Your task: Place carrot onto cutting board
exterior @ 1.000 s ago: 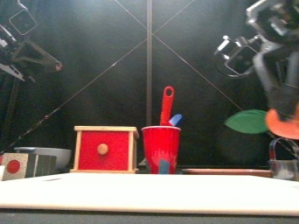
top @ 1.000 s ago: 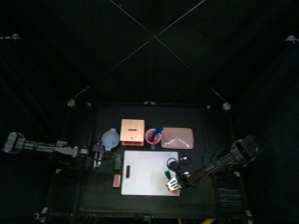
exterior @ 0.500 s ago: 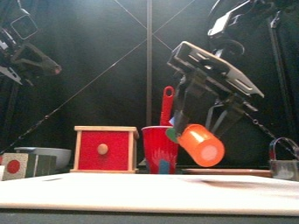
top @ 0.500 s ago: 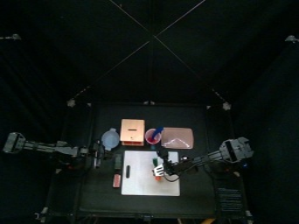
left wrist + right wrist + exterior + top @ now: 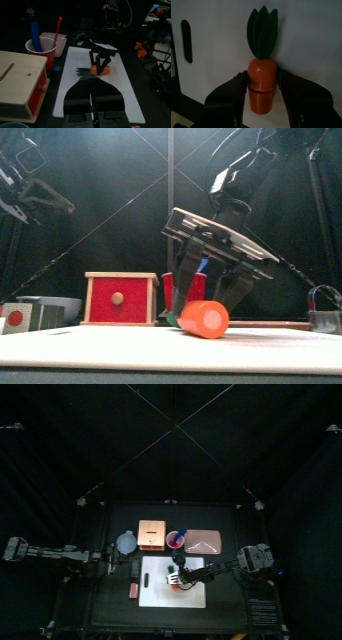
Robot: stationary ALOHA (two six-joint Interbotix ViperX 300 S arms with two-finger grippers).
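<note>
Right gripper low over the cutting board, 2 fingers squeezing the carrot. Left gripper off the worktop's left side, fingers nearly closed, holding nothing.

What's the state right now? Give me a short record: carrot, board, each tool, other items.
carrot: orange with green top, gripped, low over the board; contact unclear
cutting board: white, flat, under the carrot
right tool: shut on the carrot
left tool: off the board's left side, holding nothing
red cup: behind the board, beside the red-fronted wooden box
</note>
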